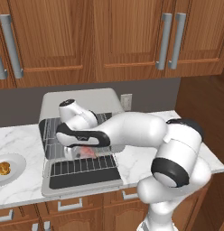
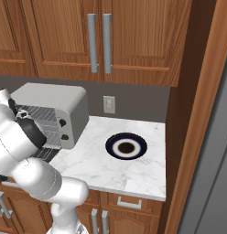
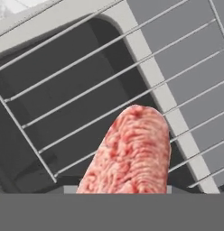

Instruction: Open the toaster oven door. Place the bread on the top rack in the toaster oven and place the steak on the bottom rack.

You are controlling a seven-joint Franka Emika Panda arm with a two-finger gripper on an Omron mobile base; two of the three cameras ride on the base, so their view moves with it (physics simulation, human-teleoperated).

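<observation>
The jaws are clamped on the steak (image 3: 132, 153), which is held just above the wires of a pulled-out rack (image 3: 86, 90) over the lowered toaster oven door (image 1: 82, 178); which of the two racks it is cannot be told. The toaster oven (image 2: 51, 112) is set on the marble bench (image 2: 133, 169). The bread (image 1: 2, 169) is left on a white plate (image 1: 16, 160) at the bench's left, well apart from the oven.

A home kitchen: wooden wall cabinets (image 1: 109, 40) over a marble counter (image 2: 129, 171), a toaster oven (image 2: 56, 112) and wall outlet (image 2: 109, 104) (all rendered).
</observation>
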